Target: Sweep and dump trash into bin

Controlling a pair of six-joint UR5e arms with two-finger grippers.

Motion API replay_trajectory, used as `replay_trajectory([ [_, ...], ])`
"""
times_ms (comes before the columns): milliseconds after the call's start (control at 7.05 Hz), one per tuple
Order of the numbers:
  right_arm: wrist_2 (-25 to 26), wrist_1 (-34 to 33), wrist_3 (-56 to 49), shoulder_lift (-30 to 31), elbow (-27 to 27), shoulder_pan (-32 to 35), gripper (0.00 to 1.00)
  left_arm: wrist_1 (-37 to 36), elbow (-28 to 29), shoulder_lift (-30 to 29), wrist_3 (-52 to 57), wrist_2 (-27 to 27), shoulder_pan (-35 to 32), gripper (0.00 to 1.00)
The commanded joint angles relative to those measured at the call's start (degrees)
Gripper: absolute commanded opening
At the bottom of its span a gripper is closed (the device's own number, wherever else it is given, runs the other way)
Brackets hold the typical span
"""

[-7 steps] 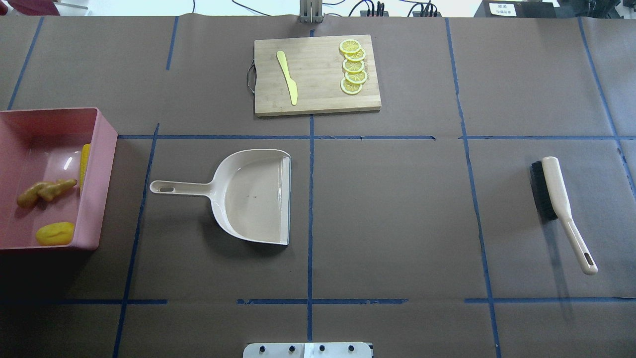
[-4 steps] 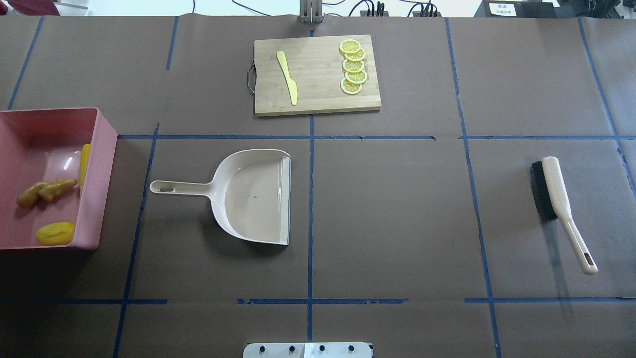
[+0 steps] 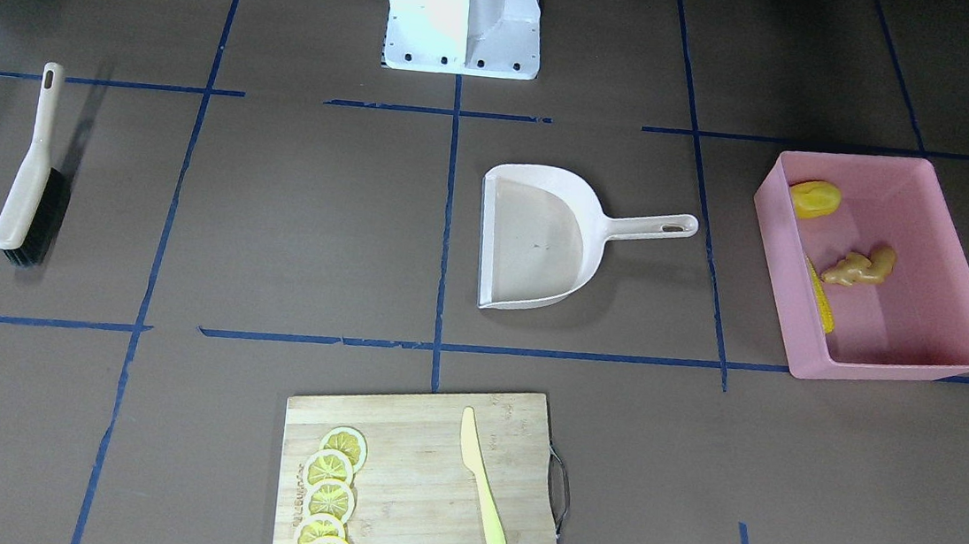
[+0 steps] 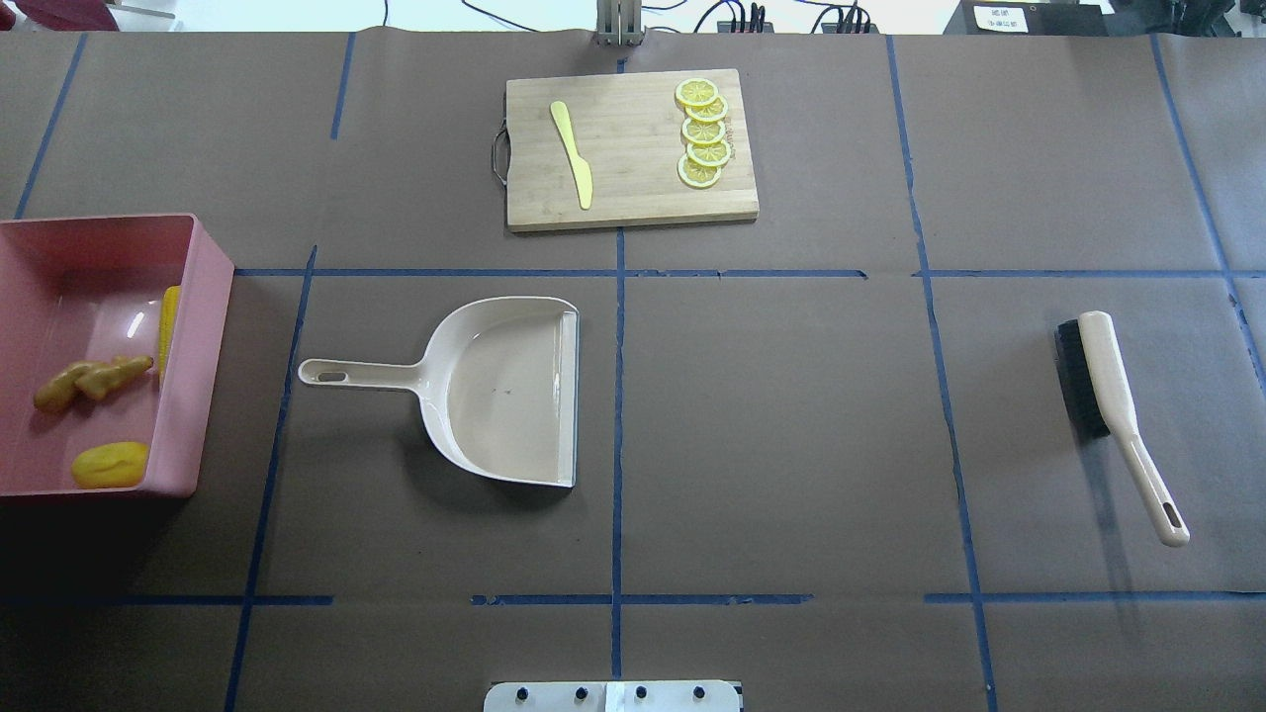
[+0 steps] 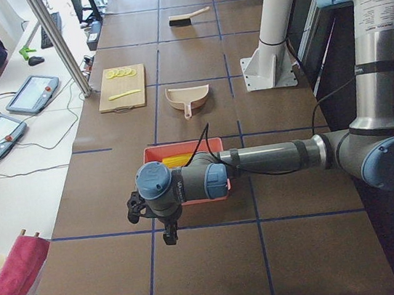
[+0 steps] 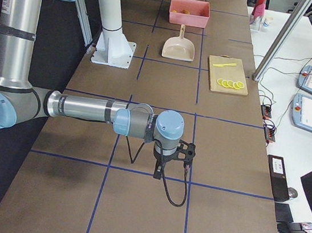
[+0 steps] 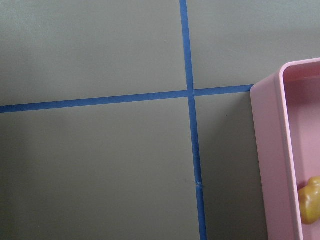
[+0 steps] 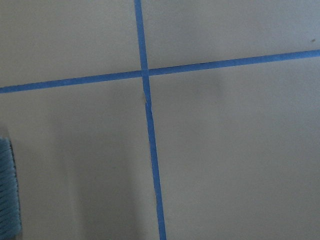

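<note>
Sweep-and-dump judged finished: all the trash in the bin (image 4: 203,297), neither arm on anything.

Logged at left edge of overhead view: corn cob (image 4: 169,331) along the bin's right-hand wall, ginger root (image 4: 91,381) mid-floor, lumpy vegetable (image 4: 109,464) toward the lower corner. Saw no trash outside the bin. Noted dustpan (image 4: 495,396) empty, left of centre; brush (image 4: 1108,396) flat at far right; both unheld. Caught left tool (image 5: 149,211) only in the left side view, lower centre, above bare bench just beside the bin; right tool (image 6: 175,153) only in the right side view, mid-frame, near a tape crossing. Cannot tell for either whether fingers apart or together. Next, probably: no further sweep, at most parking arms, minding the bin's wall.
</note>
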State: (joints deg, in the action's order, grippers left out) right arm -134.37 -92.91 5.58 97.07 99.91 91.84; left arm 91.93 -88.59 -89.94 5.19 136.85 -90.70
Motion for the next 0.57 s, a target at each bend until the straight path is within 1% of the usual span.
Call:
replay_trajectory([
  [0, -0.1, 0.09, 0.13, 0.05, -0.07, 0.01, 1.0, 0.0, -0.01, 0.03, 0.0, 0.0, 0.0, 1.0],
  [426, -0.19, 0.18, 0.13, -0.48, -0.77, 0.01, 1.0, 0.0, 0.08, 0.03, 0.0, -0.09, 0.0, 1.0],
])
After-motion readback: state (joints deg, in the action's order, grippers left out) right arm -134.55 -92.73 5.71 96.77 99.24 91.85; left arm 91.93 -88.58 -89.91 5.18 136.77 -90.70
